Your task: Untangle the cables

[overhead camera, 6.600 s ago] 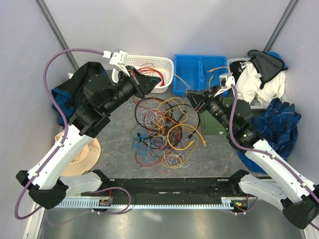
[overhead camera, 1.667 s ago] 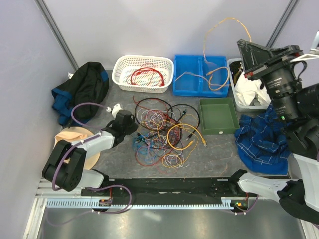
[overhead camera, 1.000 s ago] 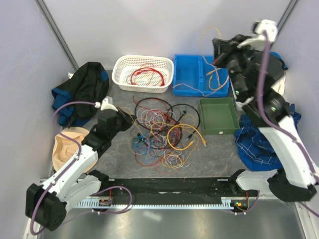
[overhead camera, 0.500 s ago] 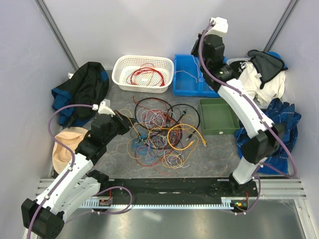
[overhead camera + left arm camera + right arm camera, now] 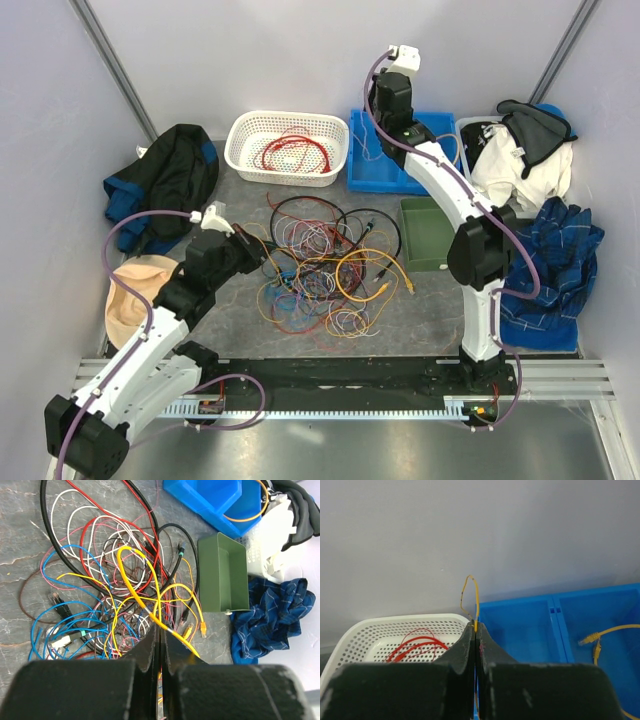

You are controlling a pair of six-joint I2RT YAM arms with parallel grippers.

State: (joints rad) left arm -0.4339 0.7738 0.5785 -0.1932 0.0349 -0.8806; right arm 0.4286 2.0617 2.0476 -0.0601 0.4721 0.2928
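Cables (image 5: 320,268) heaped mid-table, loops running every way. White basket (image 5: 288,147), blue bin (image 5: 372,165) and green tray (image 5: 432,235) ring the upper side.

Left tool (image 5: 160,630) shut on yellow cable (image 5: 135,596), which runs diagonally from upper left to the tips.

Right tool (image 5: 475,629) pinches yellow cable (image 5: 477,602), strand standing upright. That arm has swung further left, over the bin.

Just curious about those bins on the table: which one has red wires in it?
The white basket at the back left holds red wires. The blue bin beside it holds a yellow cable; the green tray shows no wires.
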